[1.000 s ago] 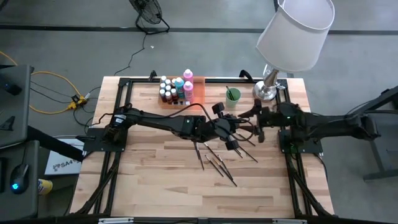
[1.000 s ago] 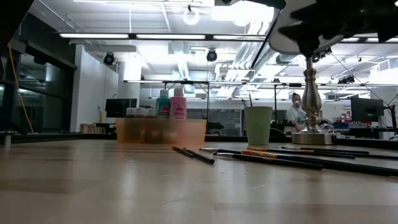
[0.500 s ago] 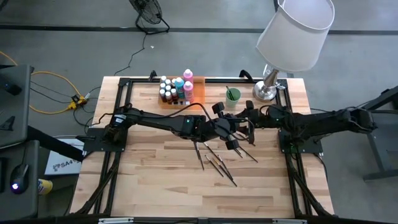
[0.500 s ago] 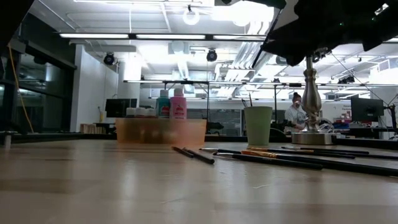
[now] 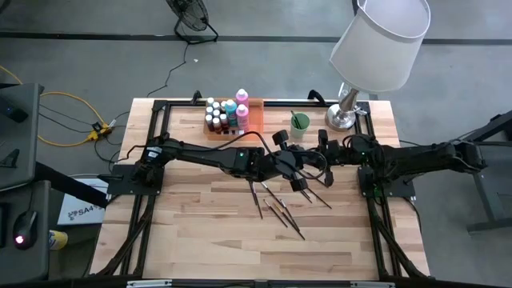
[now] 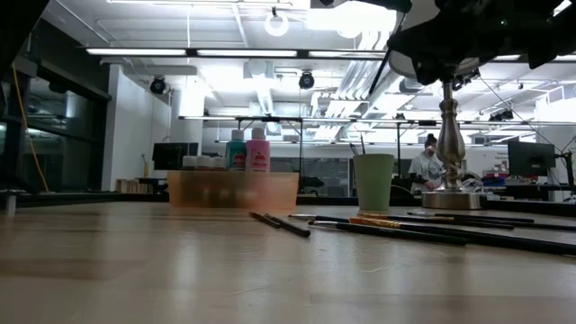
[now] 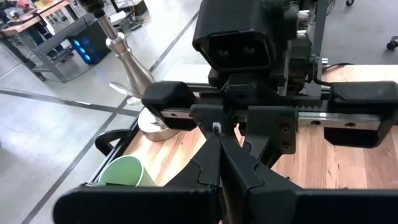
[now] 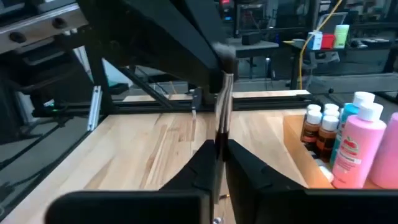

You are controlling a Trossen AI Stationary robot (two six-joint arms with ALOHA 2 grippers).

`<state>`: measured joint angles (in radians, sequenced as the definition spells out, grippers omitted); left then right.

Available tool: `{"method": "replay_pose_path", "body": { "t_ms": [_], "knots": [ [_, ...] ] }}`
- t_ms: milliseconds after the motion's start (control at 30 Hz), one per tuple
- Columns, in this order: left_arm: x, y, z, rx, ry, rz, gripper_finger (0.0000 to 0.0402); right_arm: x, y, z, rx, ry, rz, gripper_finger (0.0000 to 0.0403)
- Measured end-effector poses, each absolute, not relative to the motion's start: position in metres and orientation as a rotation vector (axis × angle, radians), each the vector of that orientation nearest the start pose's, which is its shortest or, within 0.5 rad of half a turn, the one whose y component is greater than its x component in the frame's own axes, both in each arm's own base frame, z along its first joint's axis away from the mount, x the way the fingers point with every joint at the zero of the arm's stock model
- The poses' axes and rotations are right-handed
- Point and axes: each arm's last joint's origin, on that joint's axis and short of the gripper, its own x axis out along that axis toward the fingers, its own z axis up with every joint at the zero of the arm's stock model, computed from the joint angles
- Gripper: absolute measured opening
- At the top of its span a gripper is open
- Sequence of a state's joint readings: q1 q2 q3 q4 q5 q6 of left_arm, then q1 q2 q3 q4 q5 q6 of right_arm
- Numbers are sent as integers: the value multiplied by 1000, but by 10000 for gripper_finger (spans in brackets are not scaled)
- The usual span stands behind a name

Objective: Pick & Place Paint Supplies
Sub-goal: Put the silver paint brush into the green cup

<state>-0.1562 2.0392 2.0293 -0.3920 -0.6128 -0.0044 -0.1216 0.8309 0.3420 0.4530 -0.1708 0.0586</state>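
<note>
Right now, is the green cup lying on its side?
No, in the low view the cup stands upright on the table.

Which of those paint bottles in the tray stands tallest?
The pink bottle at the tray's back edge. From above and across the table its white cap tops the blue bottle beside it and the short dark bottles.

Lab, concrete floor (image 5: 72, 72), ceiling striplights (image 6: 198, 51)
</note>
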Motion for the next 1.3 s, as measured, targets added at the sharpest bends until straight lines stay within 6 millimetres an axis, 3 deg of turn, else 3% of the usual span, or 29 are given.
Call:
{"method": "replay_pose_path", "body": {
  "t_ms": [333, 567, 667, 833, 933, 1300],
  "knots": [
    [465, -57, 359, 158, 396, 450, 10, 182, -18, 232, 96, 43, 34, 9],
    [449, -55, 367, 180, 467, 449, 112, 181, -22, 227, 123, 91, -116, 7],
    [436, -51, 370, 152, 518, 552, 156, 180, -27, 225, 130, 101, -232, 7],
    [414, -46, 357, 235, 672, 788, 178, 176, -44, 224, 106, 102, -497, 7],
    [405, -46, 350, 240, 728, 841, 179, 173, -57, 222, 96, 119, -610, 7],
    [402, -45, 290, 267, 828, 901, 179, 183, -100, 217, 78, 223, -720, 7]
  ]
}}
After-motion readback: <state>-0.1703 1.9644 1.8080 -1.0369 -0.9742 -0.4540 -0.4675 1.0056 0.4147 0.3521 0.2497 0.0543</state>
